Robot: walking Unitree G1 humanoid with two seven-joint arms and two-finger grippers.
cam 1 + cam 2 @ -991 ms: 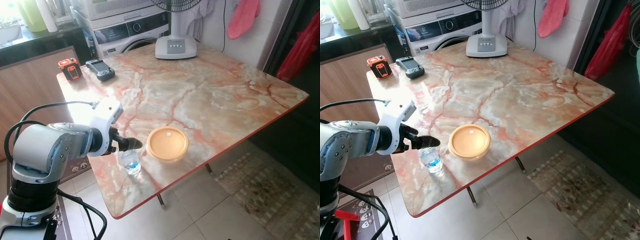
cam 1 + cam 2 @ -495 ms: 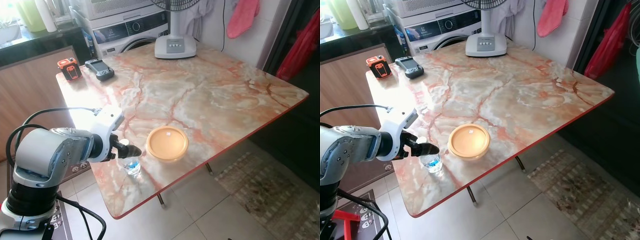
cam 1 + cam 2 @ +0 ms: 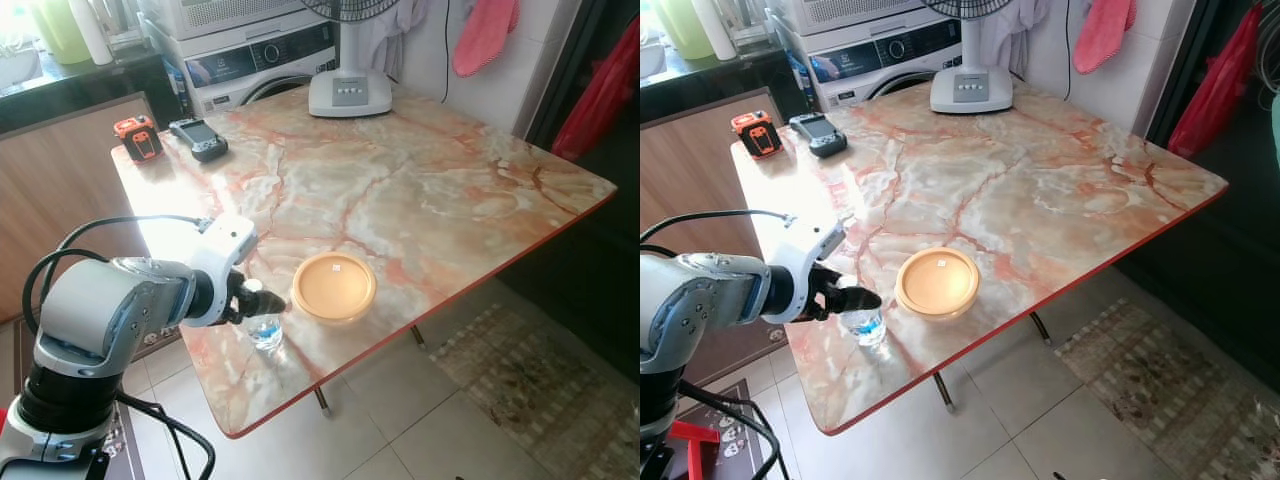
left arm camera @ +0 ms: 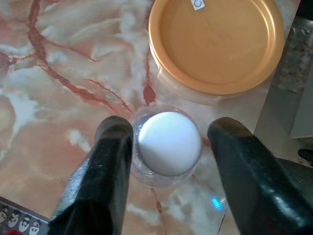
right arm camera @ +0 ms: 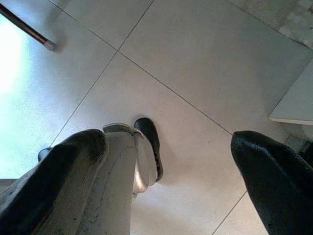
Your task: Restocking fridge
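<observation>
One left end effector [image 4: 166, 142] dropped lower since 1s ago, fingers spread, straddling small clear white-capped plastic bottle [image 4: 167, 145] on table [image 3: 420, 190]; grasp pending.

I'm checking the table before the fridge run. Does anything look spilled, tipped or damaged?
Nothing stands out: the water bottle stands upright and capped between the open left gripper's fingers, beside the lidded orange container. The table looks dry.

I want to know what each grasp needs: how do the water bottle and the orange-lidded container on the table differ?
The water bottle is clear with a white cap; the container has an orange lid. The bottle stands tall and narrow; the container sits low and wide. The left gripper has its open fingers either side of the bottle's cap; the container is ungrasped. Both stand close together near the marble table's front edge.
</observation>
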